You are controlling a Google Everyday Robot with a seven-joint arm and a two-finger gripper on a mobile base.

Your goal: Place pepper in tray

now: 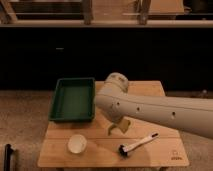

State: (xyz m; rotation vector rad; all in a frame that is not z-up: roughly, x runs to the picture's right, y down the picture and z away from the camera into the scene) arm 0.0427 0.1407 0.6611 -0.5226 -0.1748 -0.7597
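The dark green tray (72, 100) sits at the back left of the wooden table (160, 155). My gripper (118, 129) hangs from the big white arm (150, 110), which reaches in from the right. It points down at the table just right of the tray's near corner. Its two fingers (111, 130) stand apart like an arch, well above the tabletop. The green pepper does not show; the spot where it lay is covered by the gripper and arm.
A small white bowl (77, 143) stands at the front left of the table. A black-headed brush with a white handle (137, 144) lies at the front right. The floor is bare around the table, except for a dark object at the front left.
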